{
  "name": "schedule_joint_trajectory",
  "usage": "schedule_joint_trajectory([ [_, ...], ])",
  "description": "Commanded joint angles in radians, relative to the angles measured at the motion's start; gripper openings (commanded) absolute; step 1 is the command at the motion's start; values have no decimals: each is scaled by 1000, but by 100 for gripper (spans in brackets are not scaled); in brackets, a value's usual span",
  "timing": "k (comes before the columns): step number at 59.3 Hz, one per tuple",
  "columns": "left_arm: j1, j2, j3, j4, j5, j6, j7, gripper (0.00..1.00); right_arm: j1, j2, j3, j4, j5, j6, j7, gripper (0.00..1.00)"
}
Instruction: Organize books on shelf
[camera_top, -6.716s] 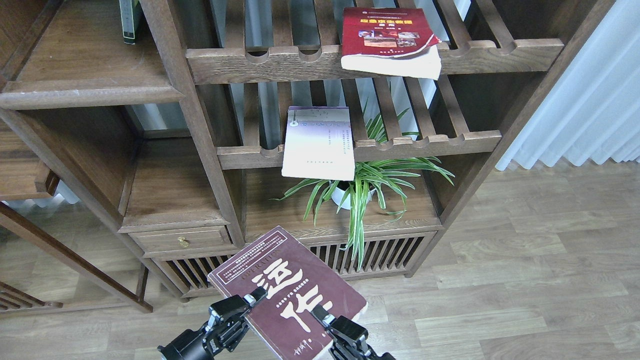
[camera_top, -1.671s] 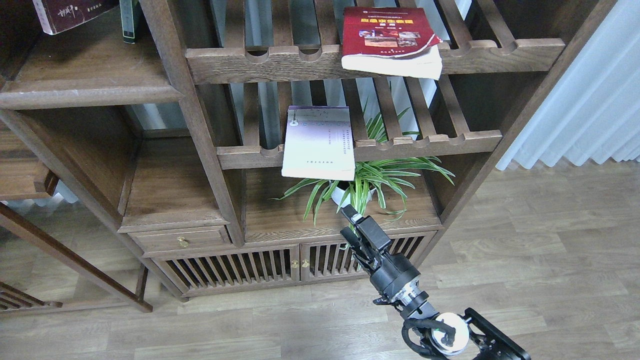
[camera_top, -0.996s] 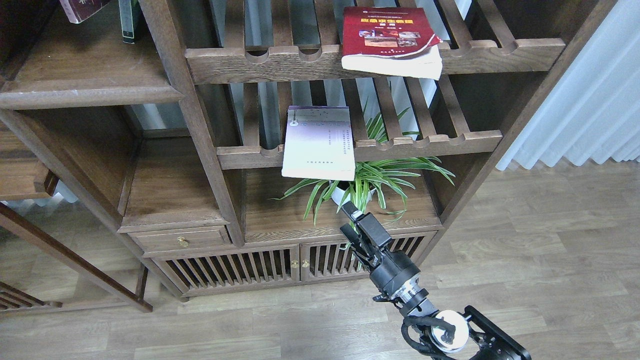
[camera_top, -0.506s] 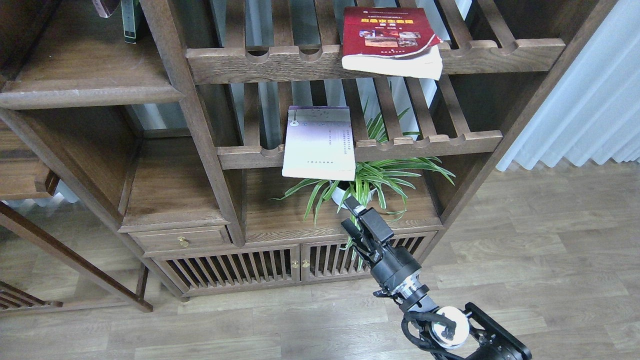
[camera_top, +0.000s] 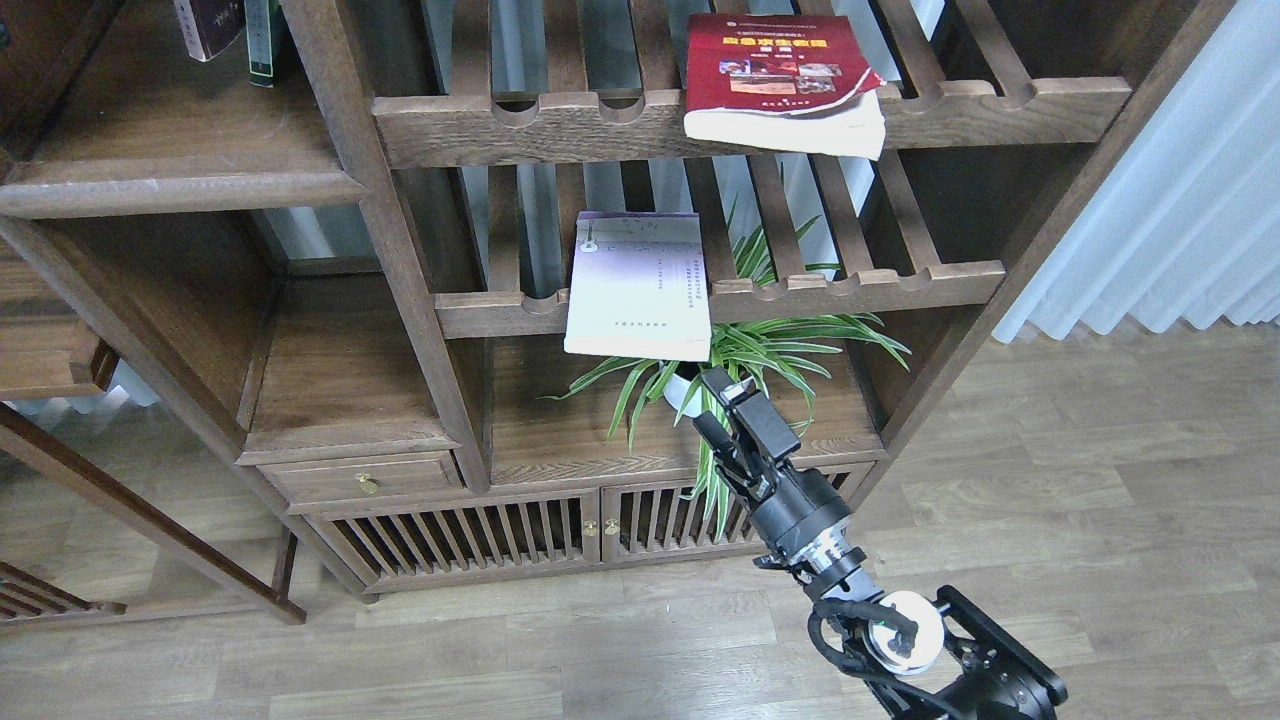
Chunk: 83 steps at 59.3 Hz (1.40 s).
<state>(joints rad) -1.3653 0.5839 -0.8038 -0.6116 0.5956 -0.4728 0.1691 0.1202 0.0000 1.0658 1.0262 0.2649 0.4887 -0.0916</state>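
Head view: the right claw (camera_top: 722, 400) hangs in front of the spider plant (camera_top: 740, 370), just below the pale lavender-cream book (camera_top: 638, 285), its two fingers parted and holding nothing. That book lies flat on the lower slatted rack (camera_top: 860, 285), its near edge jutting over the rail. The bright red book (camera_top: 778, 85) lies flat on the upper slatted rack (camera_top: 1000, 100), pages sagging over the front. The dark maroon book (camera_top: 208, 25) stands at the far left on the solid shelf (camera_top: 180, 185), beside a thin green-spined book (camera_top: 262, 40). The left claw is out of sight.

The next step is likely fetching the lavender book. Done well, the claw rises clear of the leaves, comes square to the overhanging edge and pinches it deep, so the cover cannot fold.

Against the earliest frame, the maroon book has been carried up from low in front and reached the shelf, the left claw still moving it. Half a second ago the right claw sat slightly lower and the maroon book was barely in view.
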Motion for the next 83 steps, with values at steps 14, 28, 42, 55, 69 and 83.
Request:
schedule_joint_trajectory([
  [14,11,11,-5,7,3,2,-5,6,18,0,0,0,0,0,0,99],
  [28,9,4,-6,15,3,6,-5,6,32,0,0,-3,2,0,1,99],
  [42,9,-33,-11,21,1,14,-7,9,32,0,0,-3,2,0,1,99],
  [55,-1,-62,-11,61,1,20,-10,8,32,0,2,-2,2,0,1,99],
  [69,-3,-70,-15,62,1,25,-11,12,30,0,2,-2,2,0,1,99],
  [83,-5,-85,-15,61,0,37,-10,33,32,0,0,-2,2,0,0,99],
])
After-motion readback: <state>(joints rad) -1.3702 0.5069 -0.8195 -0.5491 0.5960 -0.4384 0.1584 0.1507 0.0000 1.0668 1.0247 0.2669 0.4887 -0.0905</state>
